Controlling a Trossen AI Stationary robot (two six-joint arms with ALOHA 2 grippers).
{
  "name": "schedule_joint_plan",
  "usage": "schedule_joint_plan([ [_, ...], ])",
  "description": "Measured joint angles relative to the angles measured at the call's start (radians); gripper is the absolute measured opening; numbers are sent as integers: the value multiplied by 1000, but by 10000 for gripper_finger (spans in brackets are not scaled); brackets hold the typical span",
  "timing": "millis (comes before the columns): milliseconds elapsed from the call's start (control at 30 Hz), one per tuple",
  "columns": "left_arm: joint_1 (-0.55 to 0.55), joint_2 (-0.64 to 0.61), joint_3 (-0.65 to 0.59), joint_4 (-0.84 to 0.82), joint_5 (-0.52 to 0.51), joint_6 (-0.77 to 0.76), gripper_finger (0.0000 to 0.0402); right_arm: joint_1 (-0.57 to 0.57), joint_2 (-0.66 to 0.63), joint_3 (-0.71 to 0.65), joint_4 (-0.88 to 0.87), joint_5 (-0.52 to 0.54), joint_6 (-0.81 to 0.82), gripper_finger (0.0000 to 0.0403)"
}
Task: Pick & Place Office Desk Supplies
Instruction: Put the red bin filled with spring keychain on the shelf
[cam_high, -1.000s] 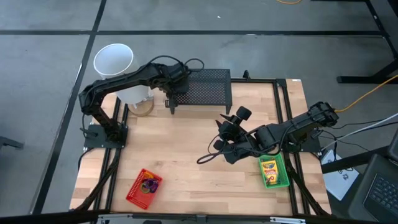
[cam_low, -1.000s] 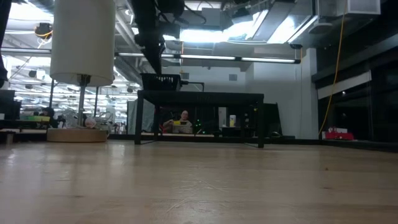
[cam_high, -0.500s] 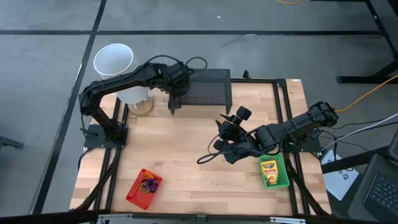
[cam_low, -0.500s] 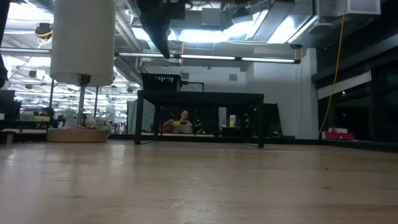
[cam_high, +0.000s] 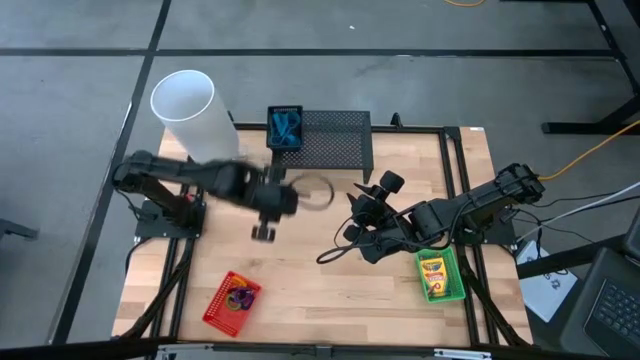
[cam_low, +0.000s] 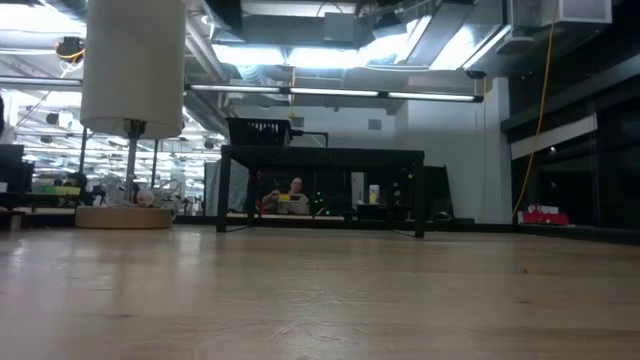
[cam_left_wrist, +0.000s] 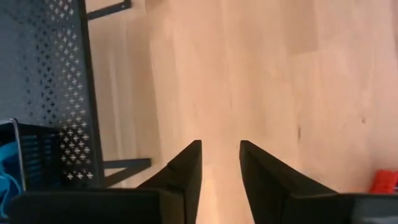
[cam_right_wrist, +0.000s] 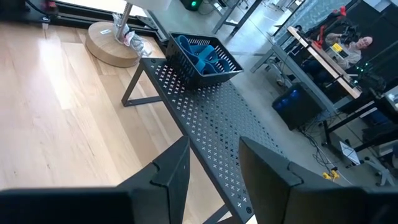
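Observation:
My left gripper (cam_high: 265, 230) (cam_left_wrist: 221, 163) is open and empty above bare wood in the table's left-middle. My right gripper (cam_high: 372, 192) (cam_right_wrist: 214, 163) is open and empty at the right-middle, facing the stand. A black mesh basket (cam_high: 285, 127) (cam_right_wrist: 202, 57) (cam_low: 262, 132) holding blue-handled scissors (cam_right_wrist: 198, 51) stands by its base on the left end of the wide black mesh stand (cam_high: 335, 140). A red basket (cam_high: 232, 299) with purple and orange loops sits near the near-left edge. A green basket (cam_high: 441, 275) holds a yellow-and-green crayon box.
The big white cylinder (cam_high: 190, 112) (cam_low: 133, 60) stands on a round wooden base (cam_right_wrist: 112, 43) at the far-left corner. The stand (cam_low: 320, 152) stands at the middle of the far edge. Bare wood (cam_high: 310, 270) lies between the red and green baskets. A black cable (cam_high: 335, 250) loops under the right arm.
My left gripper has risen from over the black basket on the stand, then swung fast toward the table's near edge, over bare wood. The black basket with scissors stays on the stand's left end, now uncovered. The right arm has kept still.

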Motion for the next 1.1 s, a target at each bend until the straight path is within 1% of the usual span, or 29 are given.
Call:
schedule_joint_plan([
  [100,-119,0,0,-3,-54,-96,124,0,0,0,0,0,-14,139],
  [167,-197,5,0,-6,-111,-169,136,0,0,0,0,-6,-18,139],
  [267,-313,9,-2,-33,-184,-312,154,0,0,0,0,-27,-33,139],
  [433,-497,12,-17,-58,-233,-590,174,0,0,0,0,-27,-42,139],
  [533,-593,13,-51,-62,-212,-749,179,0,0,0,0,-27,-46,139],
  [600,-650,20,-79,-57,-175,-848,180,0,0,0,1,-32,-44,139],
  [667,-698,37,-102,-51,-135,-931,180,0,0,0,17,-54,-43,139],
  [733,-744,65,-113,-45,-114,-992,179,0,0,0,41,-75,-45,139],
  [800,-780,102,-113,-30,-115,-1016,177,0,0,0,66,-106,-46,139],
  [867,-815,140,-113,-2,-108,-1026,174,0,0,0,92,-159,-46,139],
  [1000,-865,234,-113,42,-46,-1067,171,2,0,0,153,-270,-49,139],
  [1100,-897,310,-113,64,14,-1073,169,3,0,0,186,-309,-72,139],
])
